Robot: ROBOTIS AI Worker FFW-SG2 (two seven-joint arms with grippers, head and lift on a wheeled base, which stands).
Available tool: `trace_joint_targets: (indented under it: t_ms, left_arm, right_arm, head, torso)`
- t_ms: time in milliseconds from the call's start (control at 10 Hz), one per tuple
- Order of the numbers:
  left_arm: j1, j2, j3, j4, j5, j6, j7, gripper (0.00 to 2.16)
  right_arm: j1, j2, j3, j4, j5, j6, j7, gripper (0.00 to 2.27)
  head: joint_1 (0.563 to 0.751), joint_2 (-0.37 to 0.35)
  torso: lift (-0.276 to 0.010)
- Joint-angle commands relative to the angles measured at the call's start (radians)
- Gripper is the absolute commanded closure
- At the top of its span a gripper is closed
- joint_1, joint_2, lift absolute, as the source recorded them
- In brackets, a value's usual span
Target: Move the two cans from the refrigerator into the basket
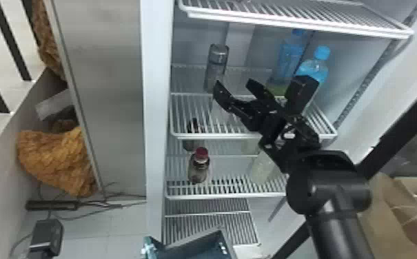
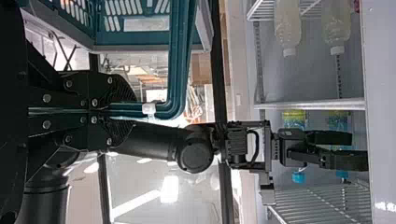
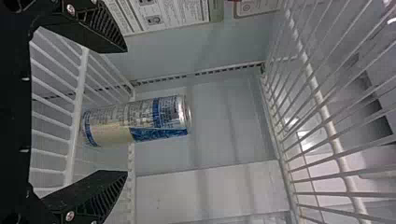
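A silver can (image 1: 217, 65) stands upright on the middle refrigerator shelf, left of the blue-capped bottles. Just in front of it, to the right, is my right gripper (image 1: 234, 86), its fingers spread apart. In the right wrist view the can (image 3: 140, 120), with blue and cream print, lies in line with the gap of the right gripper (image 3: 122, 111), with neither finger touching it. My left gripper (image 2: 122, 111) is closed on the teal rim of the basket (image 2: 178, 60). The basket (image 1: 192, 256) shows at the bottom of the head view, below the refrigerator; its floor is hidden there.
Blue-capped bottles (image 1: 314, 70) stand at the right of the can's shelf. A red-capped bottle (image 1: 199, 170) and pale bottles (image 1: 263, 168) occupy the shelf below. A wire shelf (image 1: 304, 17) spans above the gripper, and the refrigerator's left wall edge (image 1: 156, 103) bounds the opening.
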Motion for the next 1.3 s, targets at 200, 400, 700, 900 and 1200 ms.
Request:
trace_joint_targets:
  t_ms: [200, 400, 700, 900, 1200]
  left_arm:
    - [-0.005, 0.0, -0.002, 0.0, -0.002, 0.005, 0.0, 1.2]
    - [-0.005, 0.0, -0.004, 0.002, -0.002, 0.005, 0.0, 1.2]
    - [-0.008, 0.0, -0.004, 0.005, -0.002, 0.005, 0.001, 1.2]
    - [-0.01, 0.0, -0.008, 0.01, -0.002, 0.005, 0.001, 1.2]
    - [-0.012, 0.002, -0.008, 0.012, -0.002, 0.005, 0.001, 1.2]
  right_arm:
    - [-0.083, 0.002, 0.036, 0.085, 0.01, 0.0, -0.023, 0.1]
    - [-0.122, 0.003, 0.042, 0.125, 0.028, 0.0, -0.038, 0.1]
    - [-0.181, 0.005, 0.064, 0.196, 0.048, 0.0, -0.055, 0.1]
    - [-0.22, 0.005, 0.088, 0.24, 0.054, 0.0, -0.069, 0.1]
    - [-0.265, 0.006, 0.106, 0.294, 0.076, 0.002, -0.087, 0.1]
  head:
    - [0.695, -0.194]
    - [0.695, -0.186]
    - [0.695, -0.186]
    - [0.695, -0.178]
    - [0.695, -0.169]
  torso:
    - [-0.035]
    - [-0.035]
    - [-0.035]
    - [-0.035]
    - [-0.035]
